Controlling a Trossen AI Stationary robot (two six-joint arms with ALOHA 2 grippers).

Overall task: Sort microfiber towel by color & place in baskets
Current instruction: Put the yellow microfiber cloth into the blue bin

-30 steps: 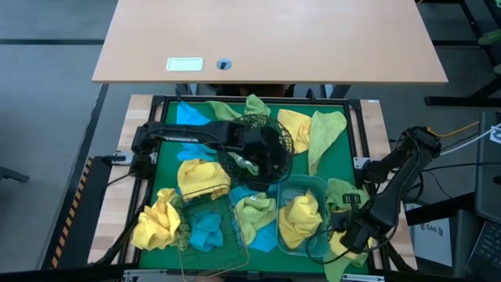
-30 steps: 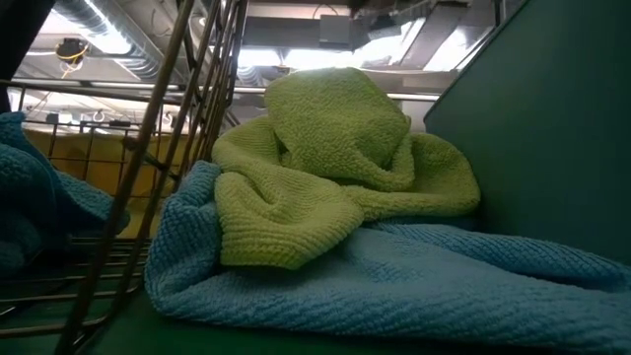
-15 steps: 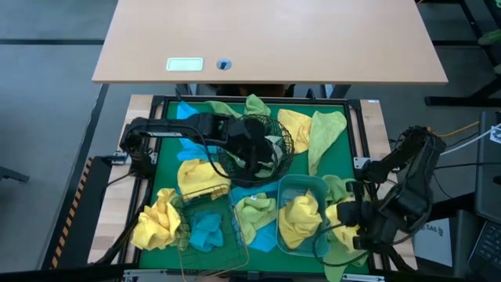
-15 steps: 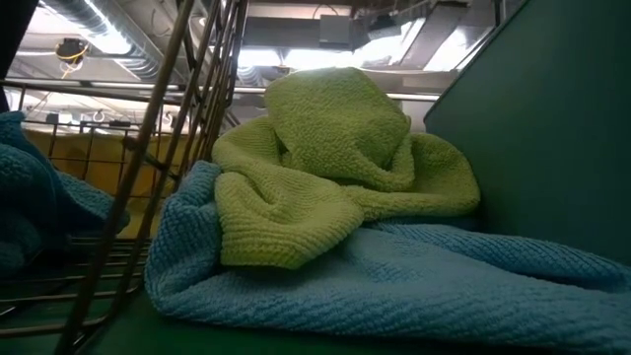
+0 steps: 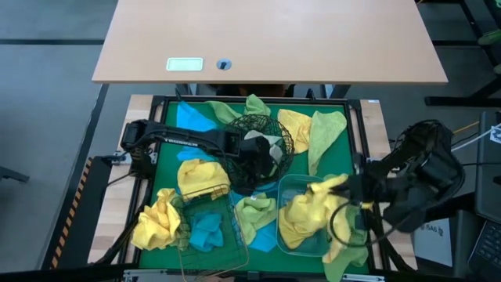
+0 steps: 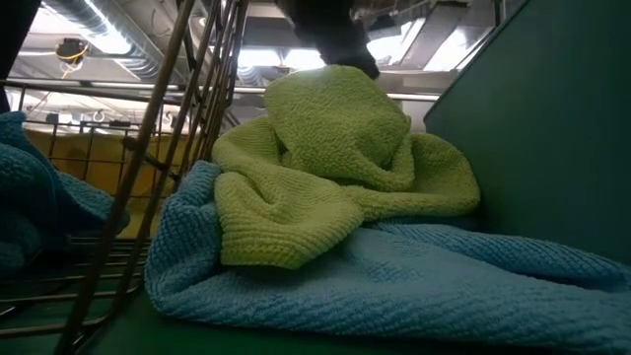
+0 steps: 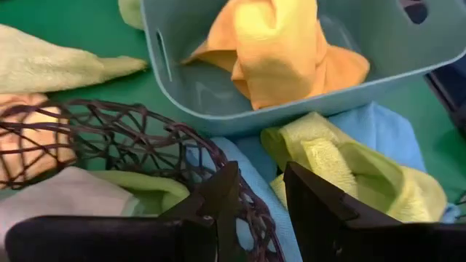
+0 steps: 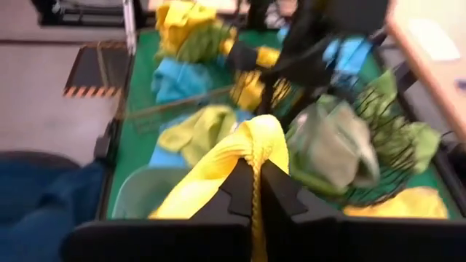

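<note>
looking straight down first, the right gripper (image 5: pixel 344 188) is pinched on a yellow towel (image 5: pixel 317 205) that hangs limp over the translucent tub (image 5: pixel 293 188), where more yellow cloth already lies; it looks light, soft and shapeless, so a pinch on a raised fold or bunched ridge should hold better than a flat edge; the left gripper (image 5: pixel 258 157) sits over the black mesh bowl (image 5: pixel 262 125), while the copper wire basket (image 5: pixel 215 235) holds blue cloth and loose towels lie about the green mat (image 5: pixel 164 172); against the earlier overhead picture, the right arm has swung in from the table's corner and lifted the yellow towel over the tub, and the left arm has drawn back over the bowl; at table height, a green towel (image 6: pixel 335 168) is heaped on a blue towel (image 6: pixel 394 281), unmoved, though a dark arm part now shows above it; from the left wrist, the fingers (image 7: pixel 218 193) stand partly apart with nothing between them, at the bowl's rim; from the right wrist, the fingers (image 8: pixel 237 185) are clamped on the yellow fold.
</note>
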